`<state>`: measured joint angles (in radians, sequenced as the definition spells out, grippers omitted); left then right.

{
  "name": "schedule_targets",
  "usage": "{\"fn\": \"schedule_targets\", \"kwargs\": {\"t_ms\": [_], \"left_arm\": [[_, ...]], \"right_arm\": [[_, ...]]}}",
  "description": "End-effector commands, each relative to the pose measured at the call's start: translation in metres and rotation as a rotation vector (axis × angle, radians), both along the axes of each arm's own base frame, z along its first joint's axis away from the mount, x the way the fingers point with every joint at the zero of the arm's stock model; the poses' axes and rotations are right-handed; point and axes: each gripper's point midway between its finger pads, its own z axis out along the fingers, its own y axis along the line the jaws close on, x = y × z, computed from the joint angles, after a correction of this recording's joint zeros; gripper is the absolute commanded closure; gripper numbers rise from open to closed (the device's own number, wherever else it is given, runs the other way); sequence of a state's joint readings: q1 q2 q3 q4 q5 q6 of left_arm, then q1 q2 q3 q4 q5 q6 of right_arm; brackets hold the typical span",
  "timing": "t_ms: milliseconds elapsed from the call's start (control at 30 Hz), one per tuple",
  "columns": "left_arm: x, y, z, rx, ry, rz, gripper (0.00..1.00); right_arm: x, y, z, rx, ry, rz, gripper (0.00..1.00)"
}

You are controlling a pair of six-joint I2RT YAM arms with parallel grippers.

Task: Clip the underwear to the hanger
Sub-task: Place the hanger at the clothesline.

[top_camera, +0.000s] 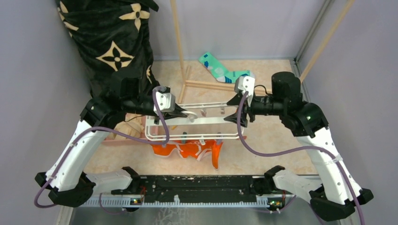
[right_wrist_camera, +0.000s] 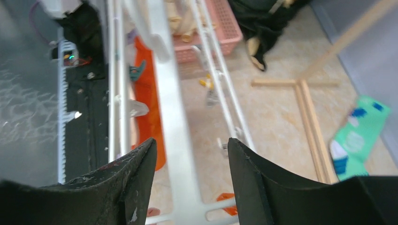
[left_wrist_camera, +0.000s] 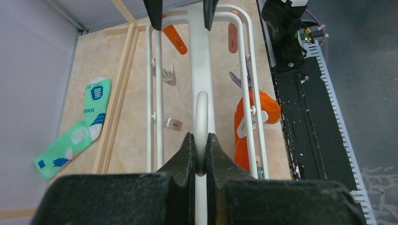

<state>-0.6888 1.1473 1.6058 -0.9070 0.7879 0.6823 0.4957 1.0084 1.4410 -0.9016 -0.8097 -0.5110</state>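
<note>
The hanger (top_camera: 195,123), a white frame with dangling pegs, is held level above the floor between my two arms. My left gripper (left_wrist_camera: 201,138) is shut on its hook (left_wrist_camera: 201,108); in the top view the left gripper (top_camera: 180,113) is near the frame's middle. My right gripper (right_wrist_camera: 191,143) stands open, one finger on each side of the hanger's centre bar (right_wrist_camera: 171,117) without touching it. In the top view the right gripper (top_camera: 233,110) is at the frame's right end. The orange underwear (top_camera: 187,150) hangs under the near rail, also visible from the left wrist (left_wrist_camera: 263,110).
A teal sock (top_camera: 220,70) lies on the floor at the back beside the wooden rack's base (top_camera: 206,85). A dark patterned cloth (top_camera: 112,42) hangs at the back left. A pink basket (right_wrist_camera: 220,28) sits under the left arm. The black arm rail (top_camera: 197,185) runs along the near edge.
</note>
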Motion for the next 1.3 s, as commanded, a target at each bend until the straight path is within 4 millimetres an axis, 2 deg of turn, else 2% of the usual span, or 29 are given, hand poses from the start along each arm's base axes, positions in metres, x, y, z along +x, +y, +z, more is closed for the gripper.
{"fn": "schedule_targets", "kwargs": {"t_ms": [0, 67, 167, 233, 400, 533, 667, 867, 1033, 1267], "left_arm": [[-0.001, -0.003, 0.018, -0.060, -0.094, -0.038, 1.00], [0.000, -0.004, 0.018, -0.060, -0.096, -0.040, 1.00], [0.003, -0.005, 0.019, -0.060, -0.104, -0.036, 1.00], [0.005, -0.006, 0.019, -0.058, -0.107, -0.033, 1.00], [0.011, -0.009, 0.020, -0.053, -0.119, -0.027, 1.00], [0.012, -0.011, 0.021, -0.057, -0.125, -0.038, 1.00], [0.013, -0.012, 0.021, -0.056, -0.129, -0.039, 1.00], [0.011, -0.014, 0.022, -0.065, -0.127, -0.057, 1.00], [0.012, -0.016, 0.020, -0.062, -0.121, -0.065, 1.00], [0.010, -0.018, 0.019, -0.064, -0.113, -0.085, 1.00]], "right_arm": [[0.024, -0.025, 0.029, 0.088, -0.055, -0.313, 0.42], [0.039, -0.042, 0.049, 0.217, -0.045, -0.513, 0.41], [0.043, -0.066, 0.043, 0.297, 0.086, -0.729, 0.41], [0.037, -0.075, 0.032, 0.328, 0.212, -0.816, 0.42], [0.014, -0.081, 0.017, 0.459, 0.447, -0.898, 0.43], [0.008, -0.077, -0.003, 0.550, 0.601, -0.931, 0.46], [0.008, -0.079, -0.022, 0.586, 0.680, -0.980, 0.46], [0.006, -0.058, -0.043, 0.673, 0.810, -0.894, 0.46], [0.008, -0.045, -0.038, 0.770, 0.853, -0.802, 0.50], [0.012, -0.043, -0.033, 0.808, 0.820, -0.775, 0.54]]}}
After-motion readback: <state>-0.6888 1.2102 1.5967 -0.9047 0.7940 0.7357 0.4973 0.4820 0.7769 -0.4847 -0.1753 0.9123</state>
